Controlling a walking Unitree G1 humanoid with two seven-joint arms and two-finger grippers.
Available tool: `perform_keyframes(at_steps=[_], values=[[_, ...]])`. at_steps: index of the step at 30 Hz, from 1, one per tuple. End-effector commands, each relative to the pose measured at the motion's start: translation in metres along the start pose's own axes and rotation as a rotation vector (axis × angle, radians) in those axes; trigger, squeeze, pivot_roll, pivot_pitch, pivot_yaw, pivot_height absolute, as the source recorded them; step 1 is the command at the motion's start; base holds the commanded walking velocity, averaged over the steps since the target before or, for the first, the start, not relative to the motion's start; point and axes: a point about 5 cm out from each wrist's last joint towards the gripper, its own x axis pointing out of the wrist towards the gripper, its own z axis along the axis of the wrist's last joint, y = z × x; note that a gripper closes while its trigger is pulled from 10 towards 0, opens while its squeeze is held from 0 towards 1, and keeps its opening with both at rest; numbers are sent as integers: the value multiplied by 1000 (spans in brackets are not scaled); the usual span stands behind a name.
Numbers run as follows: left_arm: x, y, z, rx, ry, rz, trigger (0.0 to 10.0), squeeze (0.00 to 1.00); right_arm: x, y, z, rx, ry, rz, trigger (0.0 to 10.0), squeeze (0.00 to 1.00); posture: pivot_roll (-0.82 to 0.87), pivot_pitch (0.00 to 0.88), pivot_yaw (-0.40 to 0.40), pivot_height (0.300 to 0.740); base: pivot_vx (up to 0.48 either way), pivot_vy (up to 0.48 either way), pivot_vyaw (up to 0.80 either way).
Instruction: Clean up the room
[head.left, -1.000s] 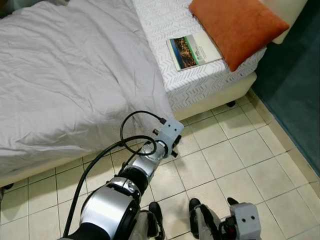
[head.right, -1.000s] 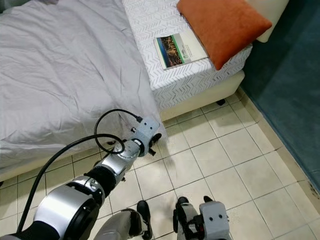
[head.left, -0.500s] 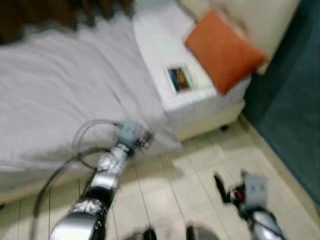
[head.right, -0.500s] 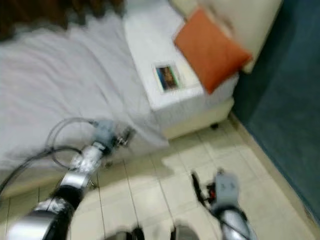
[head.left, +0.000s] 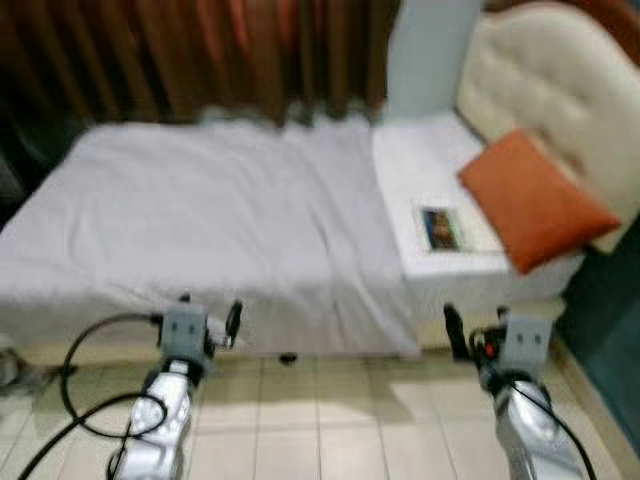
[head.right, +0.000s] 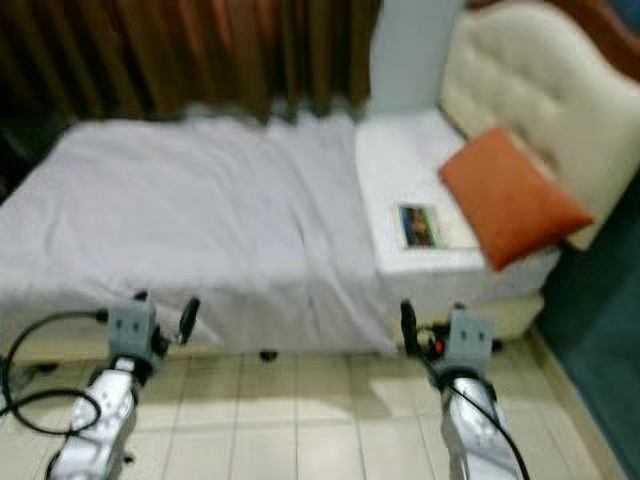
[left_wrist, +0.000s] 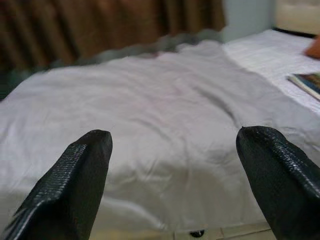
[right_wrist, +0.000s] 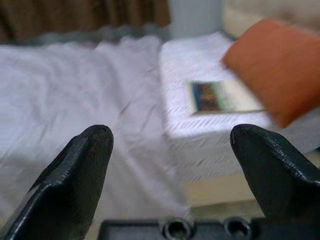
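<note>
I'm standing at the long side of the bed (head.left: 200, 220), both arms raised in front of me over the tiled floor (head.left: 330, 420). Left tool (left_wrist: 172, 165) spread wide, nothing between its fingers; right tool (right_wrist: 170, 165) likewise wide apart and empty

Grey duvet (head.right: 200, 210) lies over most of the mattress, a little creased, its edge hanging down the near side. The white patterned sheet (head.left: 420, 175) is bare toward the headboard (head.left: 540, 90). On that bare part: a book (head.left: 440, 228) lying flat, and an orange cushion (head.left: 535, 200) just beside it, leaning toward the headboard

My read: approach stage, facing the bed and picking what to handle. Views are blurred, so I can't judge finer clutter

Book and cushion sit ahead of the right tool and above it, on the mattress top, well apart from the fingers. Left tool faces the duvet's near edge. Any reach for the book calls for stepping closer and lifting the right arm over the mattress edge
</note>
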Motion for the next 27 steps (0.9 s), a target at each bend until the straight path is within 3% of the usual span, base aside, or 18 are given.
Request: perform_keyframes(at_steps=[1,9,16,22,24,27], values=[[5,-4,-4,-10,47,13,10000,0,4,1,3,-14,-19,10,10000,0,63,0,22,740,0,0,0],[11,-20,-2,1,70,-30,10000,0,0,-2,-1,-8,-15,17,10000,0,16,0,45,740,0,0,0],[18,-22,3,46,69,-42,10000,0,-3,0,-4,-12,-8,36,10000,0,9,0,49,740,0,0,321],[18,-23,7,18,44,-42,10000,0,-6,-1,-4,8,-19,33,10000,0,27,0,36,740,0,0,89],[-4,-18,7,14,19,-48,10000,0,-20,-2,-5,42,-32,51,10000,0,57,0,15,740,0,0,0],[-16,-14,1,14,65,-30,10000,0,-26,0,-9,45,-16,72,10000,0,78,0,1,740,0,0,0]])
